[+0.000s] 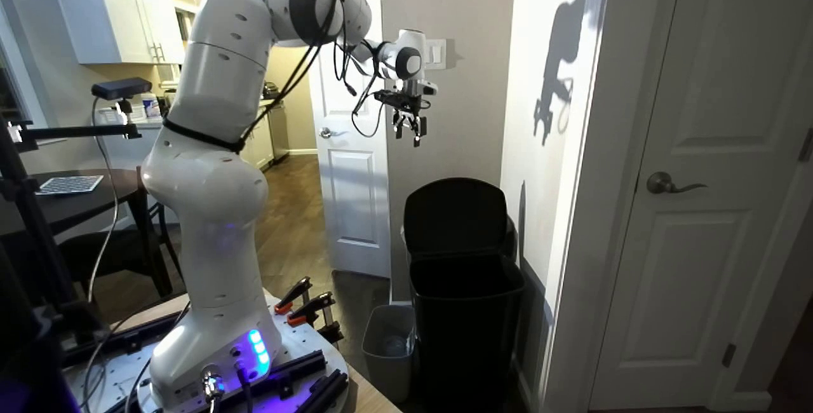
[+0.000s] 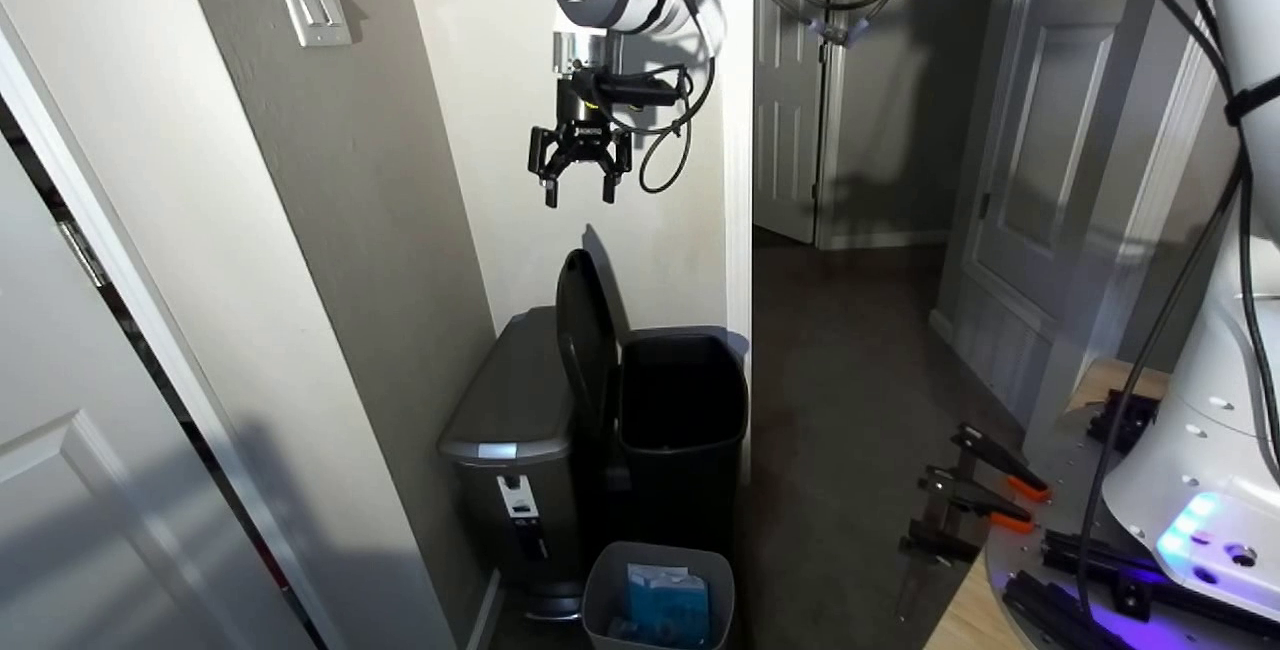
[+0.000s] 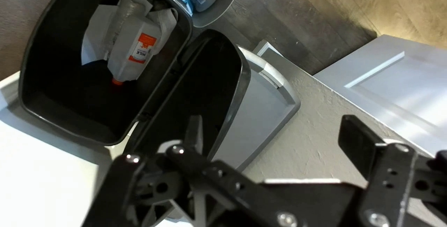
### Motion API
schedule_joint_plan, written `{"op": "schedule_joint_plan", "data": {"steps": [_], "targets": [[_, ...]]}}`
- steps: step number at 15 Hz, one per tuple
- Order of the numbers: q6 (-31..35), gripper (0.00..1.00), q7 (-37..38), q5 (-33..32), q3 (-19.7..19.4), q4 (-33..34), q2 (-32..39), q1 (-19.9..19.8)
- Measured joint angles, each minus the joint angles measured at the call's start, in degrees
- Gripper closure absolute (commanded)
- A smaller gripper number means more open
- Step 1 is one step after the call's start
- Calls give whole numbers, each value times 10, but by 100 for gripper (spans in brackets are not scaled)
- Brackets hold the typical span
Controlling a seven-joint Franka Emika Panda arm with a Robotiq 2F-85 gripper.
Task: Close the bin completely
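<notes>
1. Lid [image 2: 585,340] stands raised on the black bin [image 1: 467,343], so we log it as not closed; it lies below the gripper [image 2: 580,195], well apart from it
2. Single arm, so we make no nearer-hand call; gripper points down, fingers [image 3: 194,134] spread, nothing held between them
3. Lid rises from the bin's rim and leans back, away from the mouth, toward the grey bin [image 2: 550,490] beside it; we can't tell whether its longer axis runs upward or along the rim
4. Side is what counts, we judge: the push should come from the grey-bin side and tip the lid over the mouth; pressing from the mouth side would likely force it further back
5. Wrist view has one finger overlapping the lid, with the gap over the grey bin and grey wall [image 3: 307,129]; we lean toward gripper being above or just past the lid's back, depth unsure
6. Hard to see: lid's lower end runs behind the gripper in the wrist view, where the gripper itself is cut off; bin's mouth is black in both exterior views, only the wrist view shows the milk jug [image 3: 131,50] inside; wastebasket [image 2: 612,575] hides the bin's foot in an exterior view
</notes>
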Motion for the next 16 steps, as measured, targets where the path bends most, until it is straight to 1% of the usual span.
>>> {"op": "schedule_joint_plan", "data": {"steps": [4, 6, 8, 16], "targets": [[-1, 0, -18, 35, -2, 88, 89, 2], [-2, 0, -26, 45, -2, 115, 114, 3], [-3, 0, -27, 45, -1, 125, 121, 3], [-3, 0, -27, 45, 0, 129, 121, 3]]}}
